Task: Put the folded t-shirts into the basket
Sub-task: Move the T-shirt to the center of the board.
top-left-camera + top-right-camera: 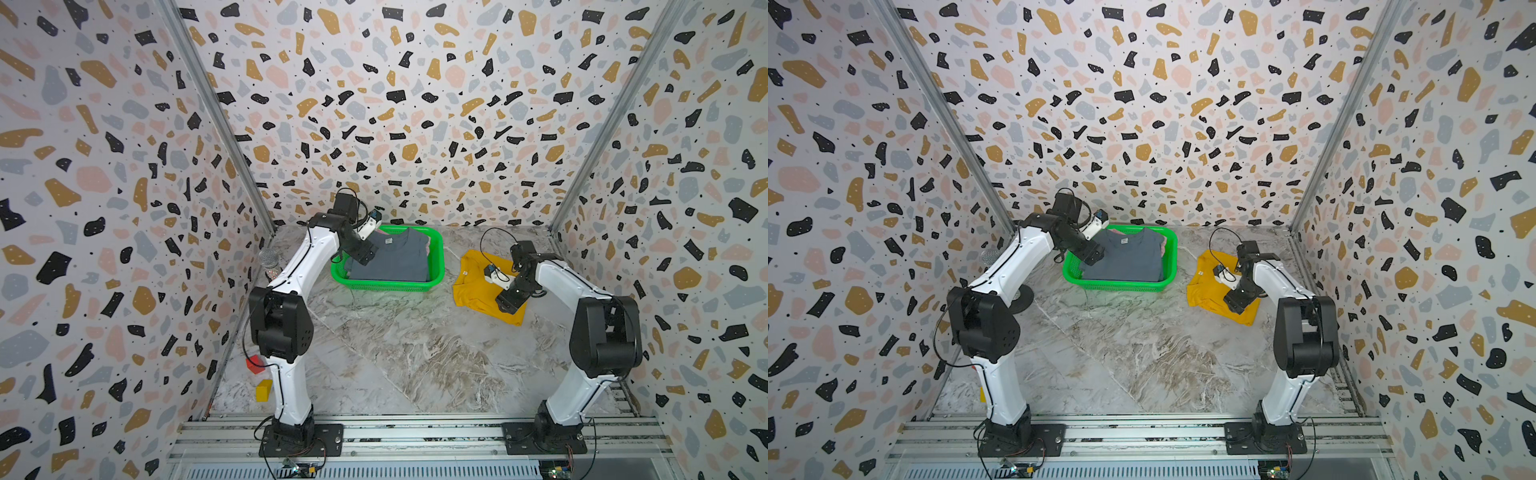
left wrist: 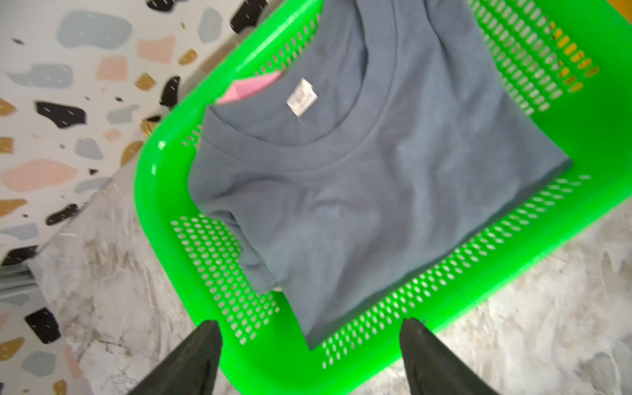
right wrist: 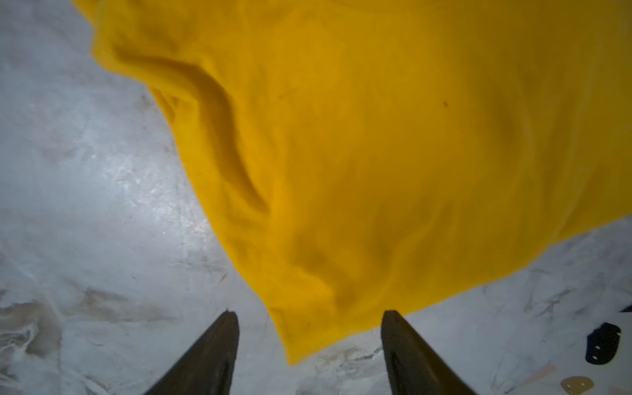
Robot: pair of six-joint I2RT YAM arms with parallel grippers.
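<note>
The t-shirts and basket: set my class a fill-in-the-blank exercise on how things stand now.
The top t-shirt in the basket is ____. The lower t-shirt peeking out beneath it is ____. The remaining t-shirt on the table is ____. The left gripper and right gripper are both ____.
Missing words: grey, pink, yellow, open.

Your left arm (image 1: 291,266) rises from its base at 6 o'clock. In both top views its forearm leans toward 1 o'clock and the wrist folds back down toward 4 o'clock. Your left gripper (image 2: 311,328) has its jaws spread wide, gripping nothing. Your right arm (image 1: 565,278) leans its forearm toward 10 o'clock, wrist bent down toward 7 o'clock. Your right gripper (image 3: 309,316) has its fingers (image 3: 219,342) parted too, clamped on nothing.
</note>
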